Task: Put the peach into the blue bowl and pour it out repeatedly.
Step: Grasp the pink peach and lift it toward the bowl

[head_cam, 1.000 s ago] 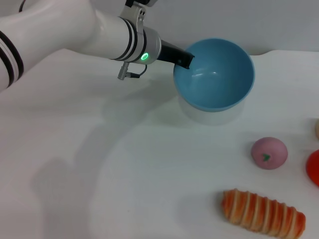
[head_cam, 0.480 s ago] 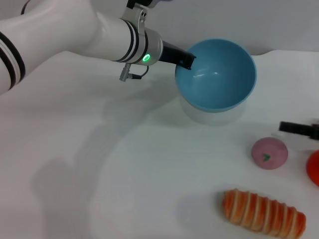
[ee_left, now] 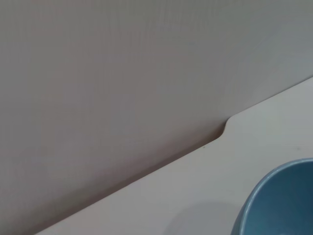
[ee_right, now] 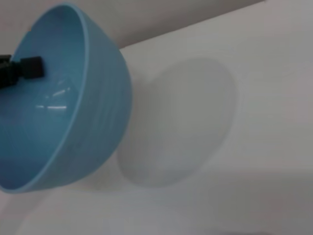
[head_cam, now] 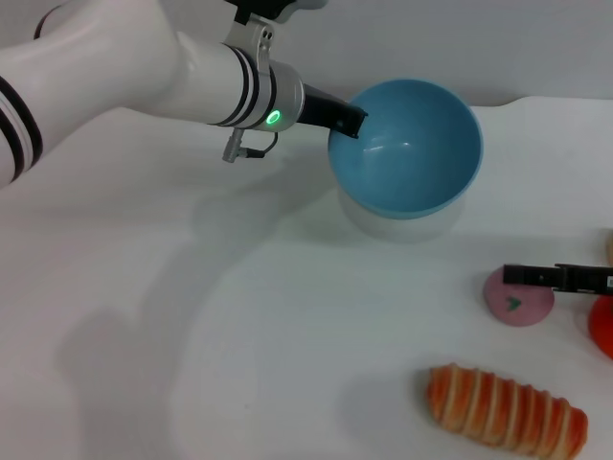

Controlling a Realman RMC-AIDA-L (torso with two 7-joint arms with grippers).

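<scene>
My left gripper (head_cam: 350,120) is shut on the near-left rim of the blue bowl (head_cam: 407,144) and holds it above the table, tipped with its opening facing the head camera. The bowl is empty inside. In the right wrist view the bowl (ee_right: 58,107) shows from the side with the left gripper (ee_right: 29,68) on its rim, and its shadow lies on the table below. A strip of the bowl's rim (ee_left: 283,200) shows in the left wrist view. The pink peach (head_cam: 517,305) lies on the table at the right. My right gripper (head_cam: 512,276) reaches in from the right edge, across the peach's top.
A long orange-striped bread-like item (head_cam: 503,407) lies near the front right. A red-orange round object (head_cam: 603,326) sits at the right edge beside the peach. The white table (head_cam: 192,335) ends at a wall behind the bowl.
The right gripper has come into view from the right edge and moved left until it lies over the peach. The bowl has shifted slightly left in the left gripper.
</scene>
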